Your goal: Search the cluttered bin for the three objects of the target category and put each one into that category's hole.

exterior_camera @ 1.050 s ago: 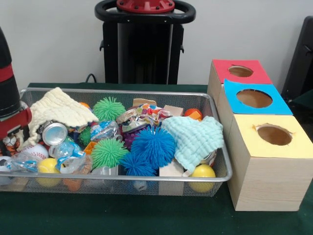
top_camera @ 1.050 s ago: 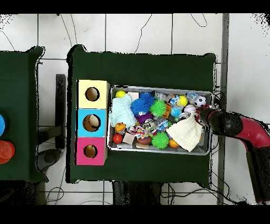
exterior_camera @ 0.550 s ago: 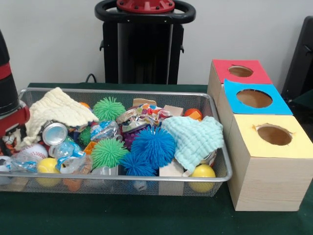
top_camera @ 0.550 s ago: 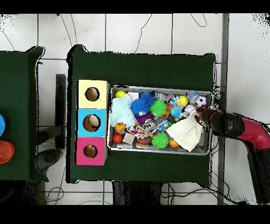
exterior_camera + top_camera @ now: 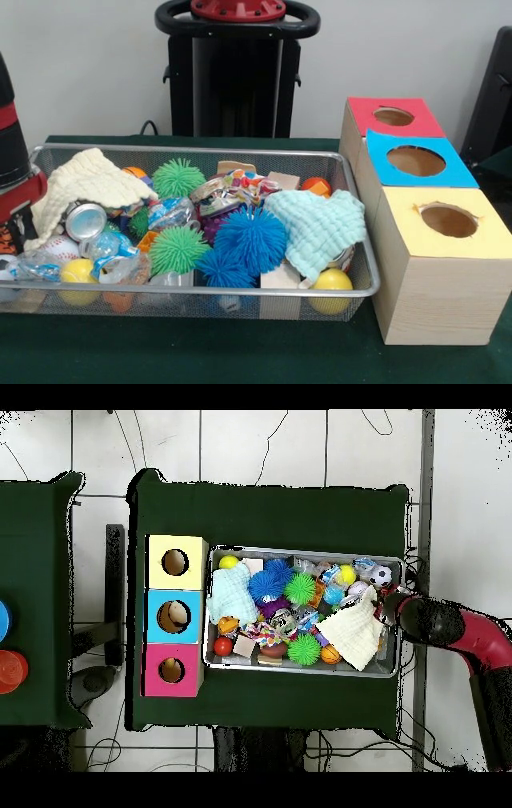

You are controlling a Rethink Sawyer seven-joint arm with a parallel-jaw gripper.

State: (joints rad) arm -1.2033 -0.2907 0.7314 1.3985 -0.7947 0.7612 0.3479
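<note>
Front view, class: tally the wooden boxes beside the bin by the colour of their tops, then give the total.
Red-topped box: 1
Blue-topped box: 1
Yellow-topped box: 1
Total: 3

Probably a robotics lab: green-draped table (image 5: 270, 514), tiled floor (image 5: 260, 444), trailing cables (image 5: 130, 439).
</note>
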